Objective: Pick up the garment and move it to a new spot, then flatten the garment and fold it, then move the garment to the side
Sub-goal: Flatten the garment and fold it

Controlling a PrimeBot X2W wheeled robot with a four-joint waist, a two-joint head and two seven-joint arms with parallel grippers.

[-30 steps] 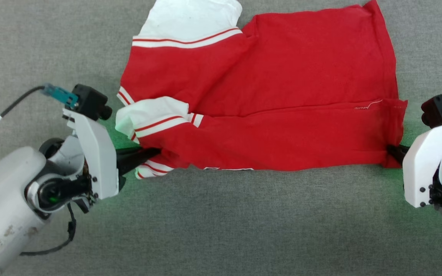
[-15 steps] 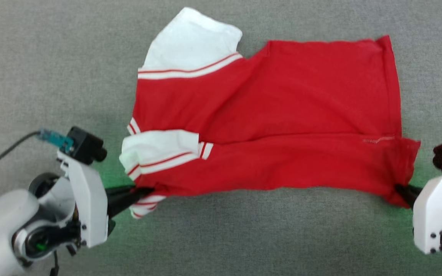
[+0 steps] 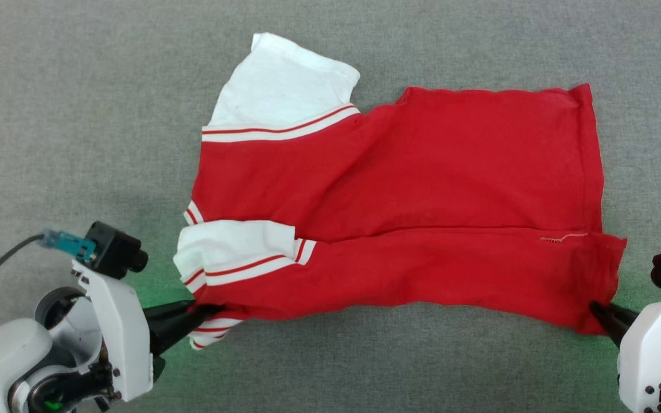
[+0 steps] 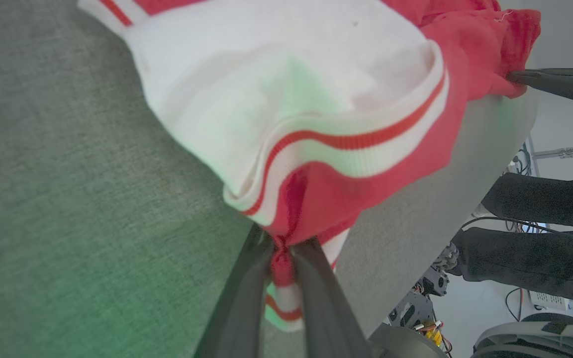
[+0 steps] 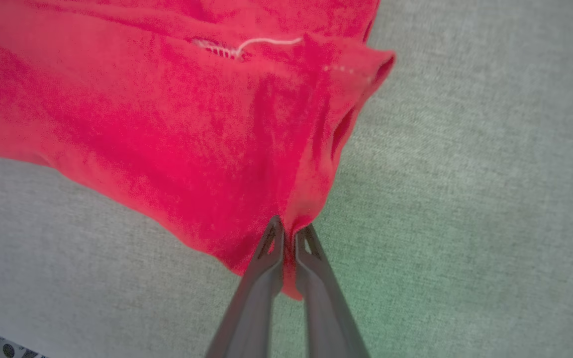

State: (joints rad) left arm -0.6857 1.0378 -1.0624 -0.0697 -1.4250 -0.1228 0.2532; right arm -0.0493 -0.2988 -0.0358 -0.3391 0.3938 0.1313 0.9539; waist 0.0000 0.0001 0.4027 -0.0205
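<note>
The left gripper [image 3: 207,310] was clamped on the garment [image 3: 422,189] at its near left corner. In the left wrist view its fingers [image 4: 246,298] pinched red cloth and striped trim just under a folded white sleeve [image 3: 233,249]. The right gripper [image 3: 596,308] was closed on the near right hem corner, with its fingers [image 5: 316,278] together on bunched red fabric. The garment stretched between the two grippers, and both pinched corners were raised a little off the grey desk [image 3: 78,86]. The rest lay spread on the desk, hem to the right. The other white sleeve [image 3: 284,86] lay flat toward the far edge.
</note>
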